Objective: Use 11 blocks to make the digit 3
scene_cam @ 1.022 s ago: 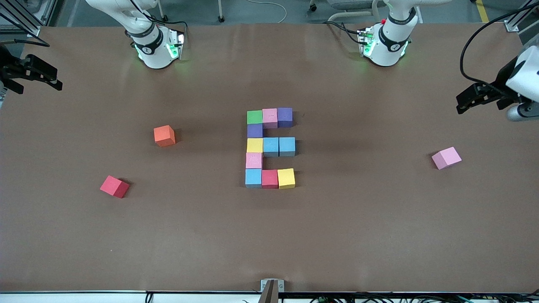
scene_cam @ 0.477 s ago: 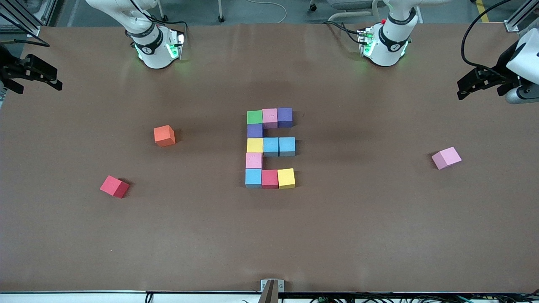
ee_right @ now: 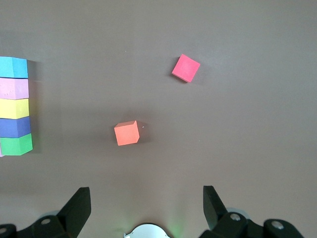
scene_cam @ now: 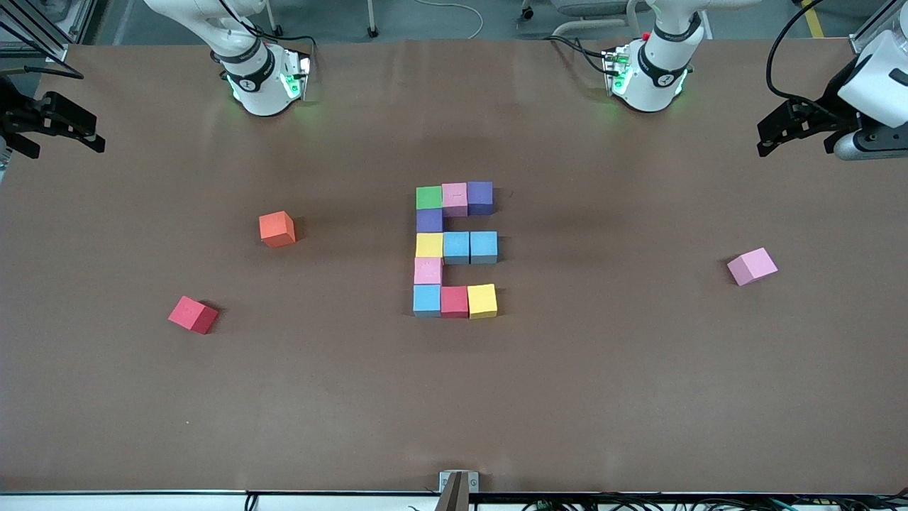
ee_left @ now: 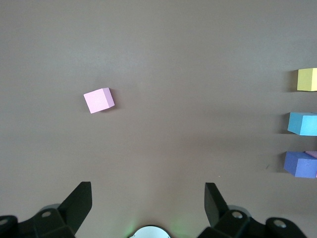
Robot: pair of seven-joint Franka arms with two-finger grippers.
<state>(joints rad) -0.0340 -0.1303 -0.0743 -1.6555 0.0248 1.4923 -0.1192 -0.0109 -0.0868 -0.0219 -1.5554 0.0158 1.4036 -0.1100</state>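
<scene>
The digit 3 [scene_cam: 455, 247] lies mid-table as three bars of three touching cubes joined by a purple cube [scene_cam: 429, 221] and a pink one [scene_cam: 428, 270]. Its far bar starts with a green cube [scene_cam: 429, 197] and its near bar ends with a yellow cube [scene_cam: 482, 300]. My left gripper [scene_cam: 773, 135] hangs open and empty over the table's edge at the left arm's end, also seen from its wrist [ee_left: 147, 191]. My right gripper [scene_cam: 92, 135] hangs open and empty at the right arm's end [ee_right: 146, 194].
A loose pink cube [scene_cam: 752, 266] [ee_left: 99, 100] lies toward the left arm's end. An orange cube [scene_cam: 277, 228] [ee_right: 126, 133] and a loose red cube [scene_cam: 192, 314] [ee_right: 185, 68] lie toward the right arm's end. Both arm bases stand along the table's back edge.
My left gripper has drawn back from over the table toward its own base's side. The right gripper and all the cubes have stayed where they were.
</scene>
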